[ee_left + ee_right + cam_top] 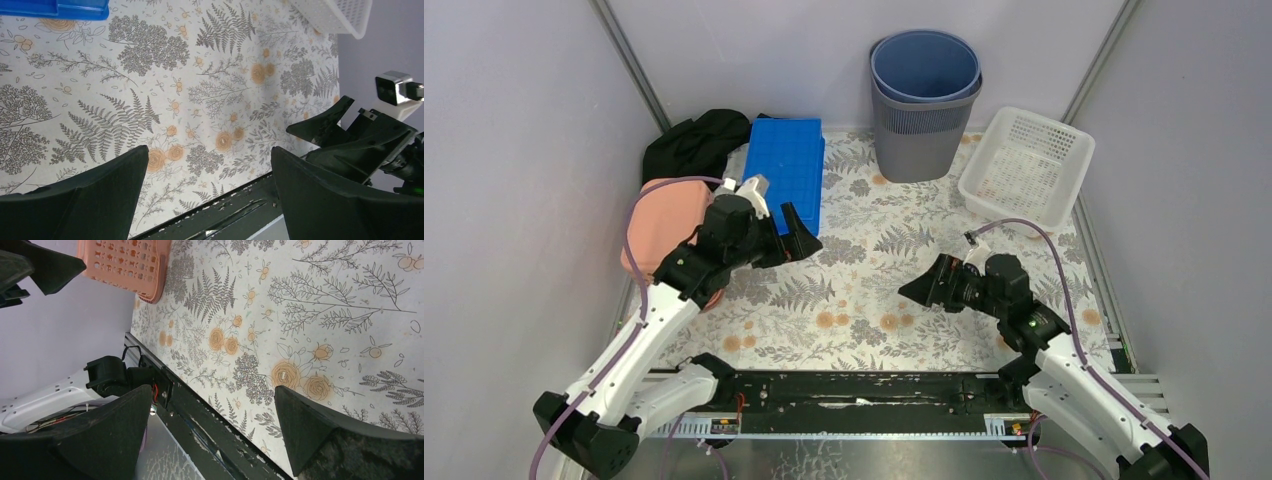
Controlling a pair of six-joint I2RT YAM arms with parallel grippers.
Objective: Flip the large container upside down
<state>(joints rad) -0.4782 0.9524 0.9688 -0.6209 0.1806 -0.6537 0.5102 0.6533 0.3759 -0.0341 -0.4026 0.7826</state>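
Top external view: the grey wastebasket, the tallest container on the table, is seen upright at 12 o'clock, close to the back wall. Its mouth is turned up and a blue bin is nested inside it. A white perforated basket is placed at 2 o'clock, near the wastebasket but not touching it. A blue rectangular box is laid flat at 11 o'clock, with a black cloth bunched against its left side. A pink basket is found at 9 o'clock, partly hidden by the left arm. All are set on a fern-and-flower tablecloth.

The left gripper is held at 10 o'clock, near the front edge of the blue box, and is pointed toward the table's middle. Its jaws are spread wide and nothing is held between them. The right gripper is held at 4 o'clock and is pointed leftward; its jaws are likewise spread wide with nothing between them. Both grippers are kept well apart from the wastebasket.

From the left wrist, tablecloth and the black rail at the table's front edge are seen between the two fingers, with the right gripper at 3 o'clock and a corner of the white basket at 1 o'clock. From the right wrist, tablecloth is seen between the fingers, and the pink basket is seen at 11 o'clock.
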